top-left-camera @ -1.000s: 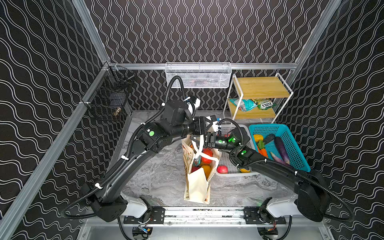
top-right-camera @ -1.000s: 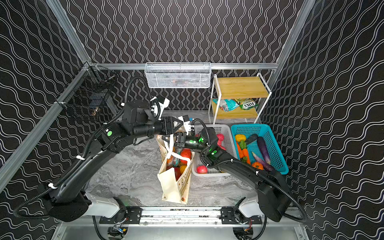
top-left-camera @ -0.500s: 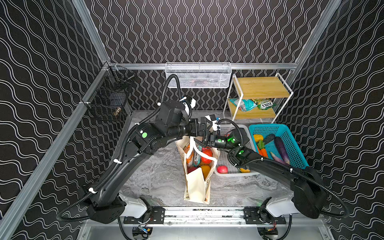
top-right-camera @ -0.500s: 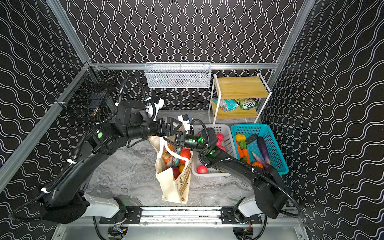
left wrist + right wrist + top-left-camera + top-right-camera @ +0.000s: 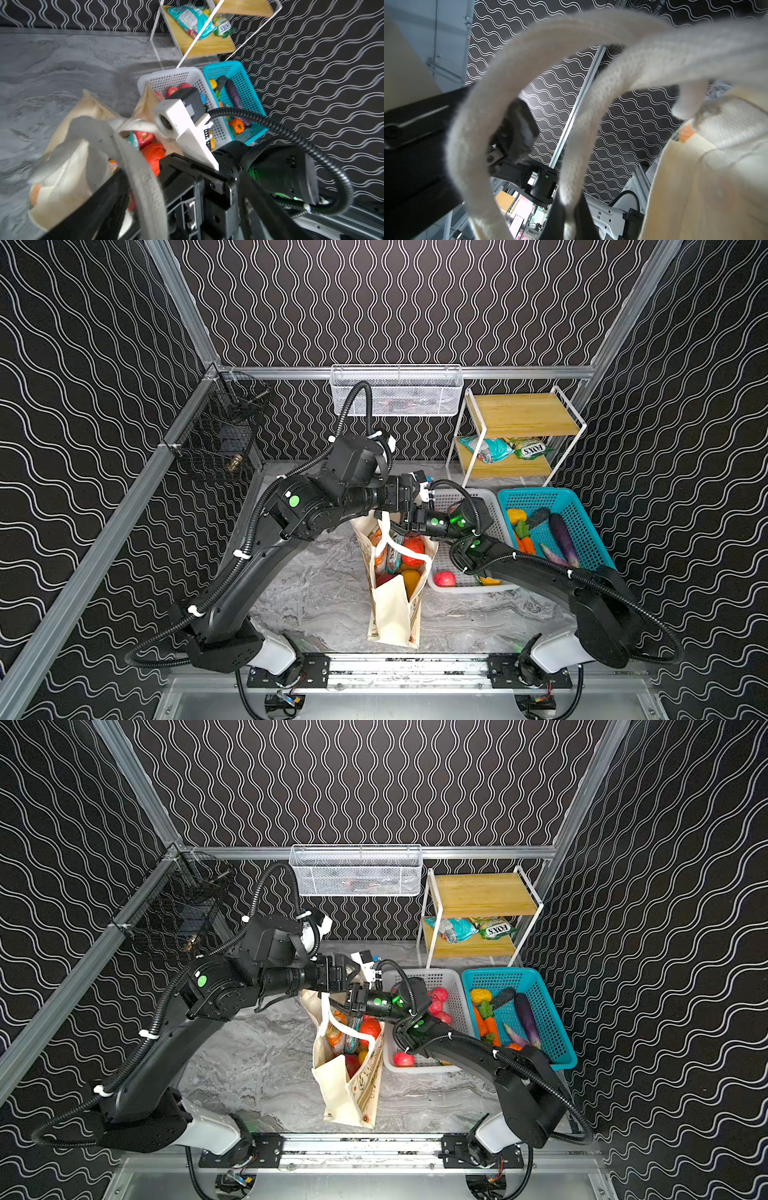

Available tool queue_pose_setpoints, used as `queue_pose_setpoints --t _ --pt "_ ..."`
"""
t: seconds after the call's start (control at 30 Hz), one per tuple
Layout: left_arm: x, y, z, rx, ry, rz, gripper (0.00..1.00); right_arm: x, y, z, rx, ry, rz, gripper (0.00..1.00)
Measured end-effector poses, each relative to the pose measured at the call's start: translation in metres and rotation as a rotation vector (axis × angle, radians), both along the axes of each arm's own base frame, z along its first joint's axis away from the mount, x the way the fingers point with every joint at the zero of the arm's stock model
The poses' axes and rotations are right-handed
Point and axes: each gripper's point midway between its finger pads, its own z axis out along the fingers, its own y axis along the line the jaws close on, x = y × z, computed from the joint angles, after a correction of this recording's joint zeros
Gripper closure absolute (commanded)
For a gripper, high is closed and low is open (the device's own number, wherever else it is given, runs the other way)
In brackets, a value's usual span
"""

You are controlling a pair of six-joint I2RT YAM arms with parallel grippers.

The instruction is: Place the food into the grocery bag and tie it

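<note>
Bag (image 5: 392, 605) stands mid-table, white basket (image 5: 465, 587) at its 3 o'clock, food (image 5: 413, 551) visible in its mouth. Right gripper (image 5: 569, 226) is clenched on 1 handle (image 5: 591, 104), holding the loop up. Left gripper (image 5: 422, 495), jaws spread, reaches in from 9 o'clock, likely for knotting.

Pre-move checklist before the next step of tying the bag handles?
1. Right gripper shut on handle: ok.
2. Left gripper jaws apart, strap between them: ok.
3. Grocery bag upright: ok.
4. Food inside bag: ok, though red fruit lies in white basket.
5. Knot formed: not ok, none visible.
6. Left fingers clear of right gripper: cannot tell.
</note>
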Motion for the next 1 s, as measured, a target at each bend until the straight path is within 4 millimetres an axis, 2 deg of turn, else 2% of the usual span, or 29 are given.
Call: queue_pose_setpoints --t 0.2,0.47,0.77,1.0 --pt "-0.004 -0.011 -0.01 0.134 0.003 0.004 0.26 -0.003 0.005 -0.008 0.018 0.0 0.017 1.0" --pt "-0.015 -0.024 -0.022 0.318 -0.007 0.015 0.21 -0.006 0.005 -0.012 0.06 0.016 0.035 1.0" --pt "-0.021 -0.012 -0.043 0.501 -0.001 0.07 0.13 -0.003 0.007 -0.022 0.076 0.044 0.046 1.0" --pt "-0.024 0.002 -0.04 0.526 -0.017 0.102 0.09 -0.001 0.01 -0.026 0.088 0.064 0.057 1.0"
